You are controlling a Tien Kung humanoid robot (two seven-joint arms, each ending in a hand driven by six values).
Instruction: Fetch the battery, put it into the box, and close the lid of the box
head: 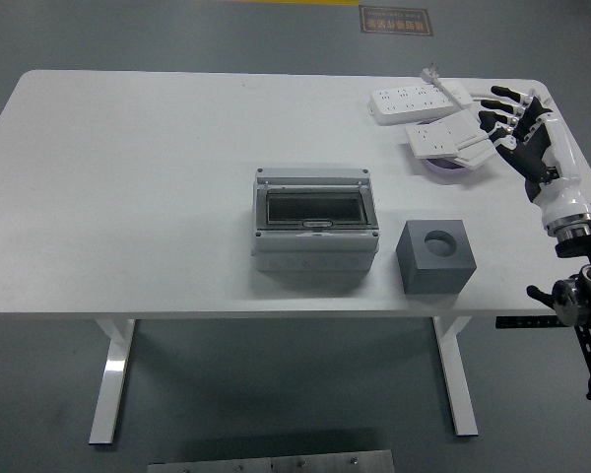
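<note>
Hovering at the table's (128,148) far right corner, right hand (528,128) has fingers spread, gripping nothing, tips near the white socket plates (448,140) beside a power strip (414,98). Grey box (314,232) sits mid-table, lid shut; grey holed block (435,256) just right. Battery: can't tell.

Centred on the white rectangular table (128,197): grey plastic enclosure box with clear lid (315,231), grey foam cube with round recess (436,256) just right; white power strip (419,99) and white socket panels (451,141) far right.
</note>
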